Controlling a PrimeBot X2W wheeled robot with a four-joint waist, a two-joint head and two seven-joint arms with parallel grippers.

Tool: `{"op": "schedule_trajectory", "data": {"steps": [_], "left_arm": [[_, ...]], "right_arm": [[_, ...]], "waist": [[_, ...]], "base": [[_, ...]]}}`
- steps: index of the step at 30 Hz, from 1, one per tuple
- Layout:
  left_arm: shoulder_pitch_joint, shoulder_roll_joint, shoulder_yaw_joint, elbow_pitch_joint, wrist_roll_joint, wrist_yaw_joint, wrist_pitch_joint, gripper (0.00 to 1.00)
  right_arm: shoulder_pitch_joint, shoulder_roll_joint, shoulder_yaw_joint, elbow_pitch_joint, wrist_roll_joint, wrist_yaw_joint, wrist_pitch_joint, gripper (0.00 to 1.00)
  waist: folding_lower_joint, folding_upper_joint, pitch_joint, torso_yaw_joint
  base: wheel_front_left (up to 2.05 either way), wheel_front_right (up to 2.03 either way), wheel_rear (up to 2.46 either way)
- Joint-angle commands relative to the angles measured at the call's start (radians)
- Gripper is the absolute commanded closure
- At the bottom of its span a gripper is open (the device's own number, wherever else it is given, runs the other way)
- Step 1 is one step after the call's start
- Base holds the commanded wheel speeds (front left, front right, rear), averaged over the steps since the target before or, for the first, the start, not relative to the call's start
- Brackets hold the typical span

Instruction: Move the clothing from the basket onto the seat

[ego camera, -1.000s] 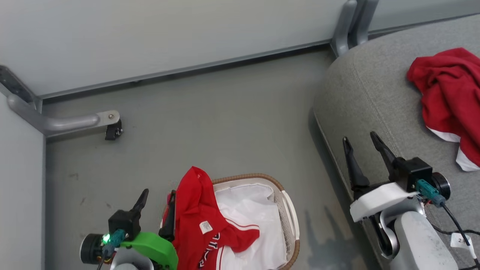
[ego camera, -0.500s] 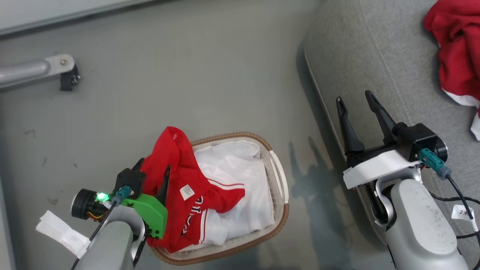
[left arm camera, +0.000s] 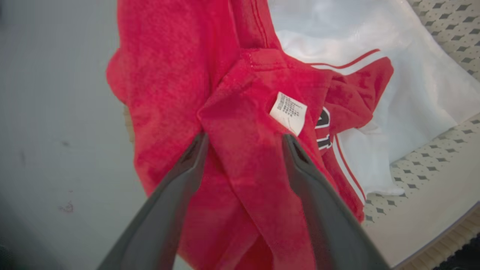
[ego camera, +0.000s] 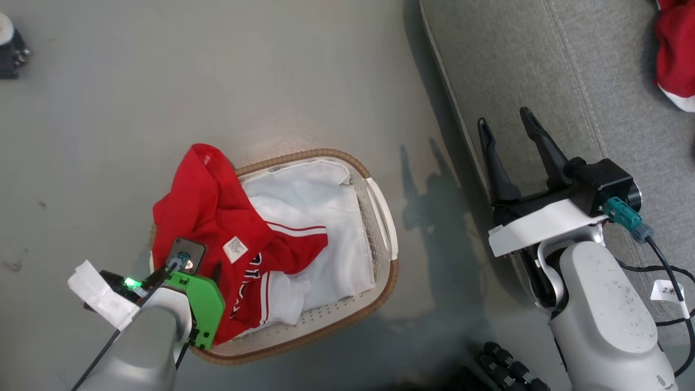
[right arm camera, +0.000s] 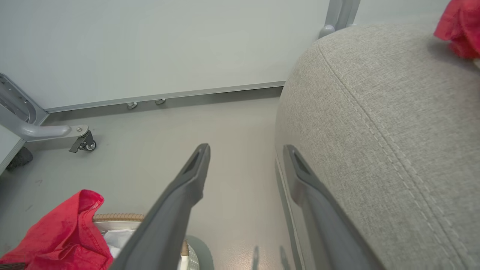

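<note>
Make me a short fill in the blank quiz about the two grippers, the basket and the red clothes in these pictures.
1. The left gripper is ____, its fingers either side of a fold of the red garment in the basket.
2. The right gripper, also open, holds ____.
3. The basket stands on the grey ____.
4. A second red garment lies on the ____, not in the basket.

Missing words: open; nothing; floor; seat.
</note>
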Motion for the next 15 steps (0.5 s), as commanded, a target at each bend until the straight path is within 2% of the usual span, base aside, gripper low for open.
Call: {"op": "schedule_trajectory", "data": {"steps": [1, 8, 15], "left_arm": [[-0.039, 0.004, -0.011, 0.024, 0.014, 0.003, 0.032, 0.00], [-0.083, 0.009, -0.047, 0.059, 0.037, 0.042, 0.090, 0.00], [-0.106, -0.001, -0.080, 0.070, 0.042, 0.018, 0.107, 0.00]], "right_arm": [[-0.011, -0.003, 0.004, -0.004, 0.007, -0.001, -0.002, 0.00], [-0.027, -0.003, 0.018, -0.009, 0.021, -0.001, -0.002, 0.00], [-0.043, -0.003, 0.032, -0.017, 0.036, -0.001, -0.002, 0.00]], "waist": [[0.0000, 0.0000, 0.048, -0.031], [0.0000, 0.0000, 0.085, -0.043], [0.0000, 0.0000, 0.113, -0.053]], "base": [[0.00, 0.00, 0.00], [0.00, 0.00, 0.00], [0.00, 0.00, 0.00]]}}
